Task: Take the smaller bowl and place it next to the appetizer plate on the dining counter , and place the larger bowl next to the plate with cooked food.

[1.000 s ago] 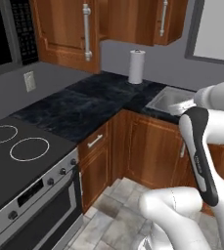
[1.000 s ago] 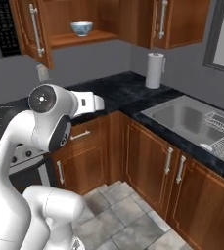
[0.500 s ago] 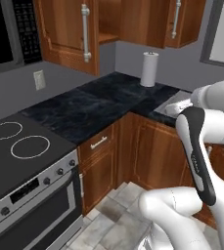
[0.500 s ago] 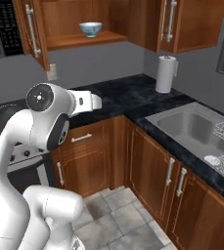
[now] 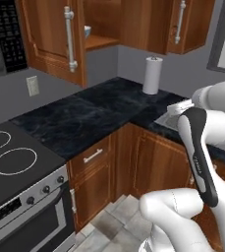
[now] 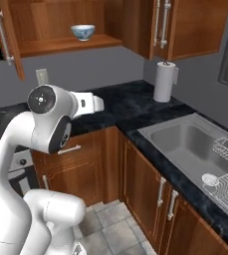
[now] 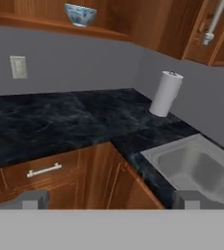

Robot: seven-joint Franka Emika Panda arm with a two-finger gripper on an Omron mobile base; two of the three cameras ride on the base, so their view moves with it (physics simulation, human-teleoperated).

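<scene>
The base has swung round so the small bowl (image 6: 82, 32) on the open shelf, left of the paper roll (image 6: 164, 81), faces the spread, empty tool (image 7: 111, 199), ready for reaching.

The white arm rises from the base, bends at a dark-jointed elbow and reaches forward level. Its gripper (image 7: 108, 199) holds nothing, jaws spread wide, the two finger tips (image 7: 31, 199) far apart.

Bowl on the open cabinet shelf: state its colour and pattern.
The bowl is pale white inside with a blue pattern outside, clearest in the hand view.
</scene>
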